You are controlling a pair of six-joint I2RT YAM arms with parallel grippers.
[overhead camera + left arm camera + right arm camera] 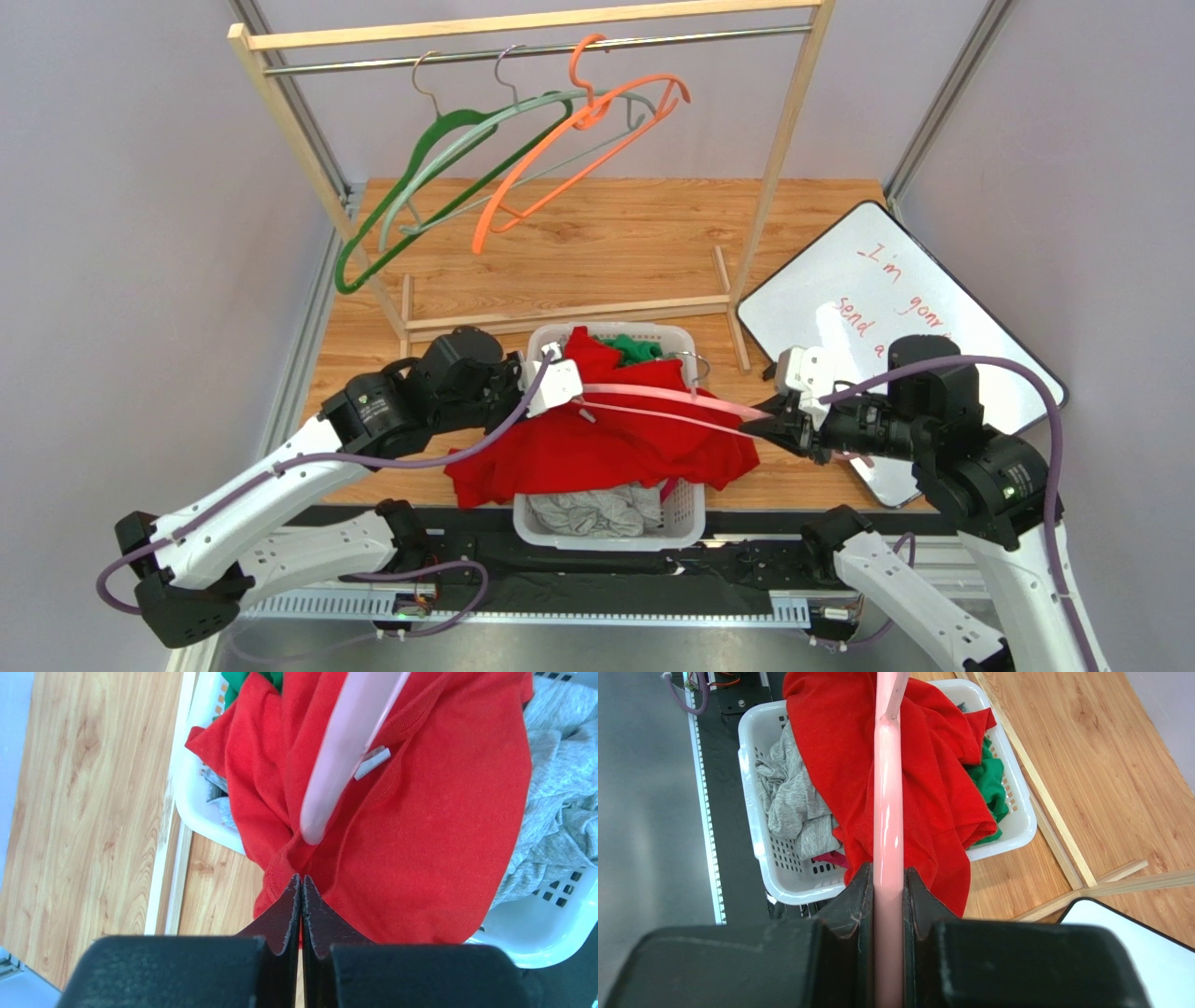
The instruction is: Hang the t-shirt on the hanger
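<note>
Over a wooden table's [631, 245] white basket [533, 521], the plain bright red t-shirt [603, 445] drapes crumpled just ahead of the left gripper [302, 880], whose closed jaws hold nothing, while the right gripper [888, 878] clamps the pale pink hanger [888, 812] stretching forward across the cloth.

Leaving room over light wooden tabletop [631, 269] beyond white plastic laundry basket [683, 521]; blocking there: pale wooden clothes rack [781, 165], rightward white rectangular whiteboard [842, 280].
</note>
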